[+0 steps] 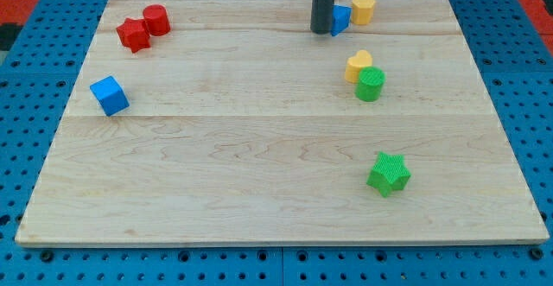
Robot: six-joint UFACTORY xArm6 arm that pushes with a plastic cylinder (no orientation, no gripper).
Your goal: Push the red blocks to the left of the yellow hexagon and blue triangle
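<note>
Camera view, the only one you get. Your rod drops in from the view's top, and my tip point(322, 31) sits on the bench point(259, 148) near its top edge, right of centre. No fingers on this rig, just the bare rod, so there is nothing to call open or closed.

The tip is hard against the left side of the blue triangle point(341, 19); the rod covers part of that block, so its shape is only probably a triangle. The yellow hexagon point(364, 9) is just beside it, on its right, touching or nearly so.

Your red blocks are well apart from the tip, in the view's top left corner: the red cylinder point(156, 19) and the red star point(133, 34), touching each other, the star lower and to the left. Both lie far to the left of the yellow hexagon and blue triangle.

Other stuff: a blue cube point(109, 95) at the left edge, below the reds. A yellow heart point(359, 65) with a green cylinder point(371, 85) touching its lower right, below the tip. A green star point(388, 174) alone at lower right.
</note>
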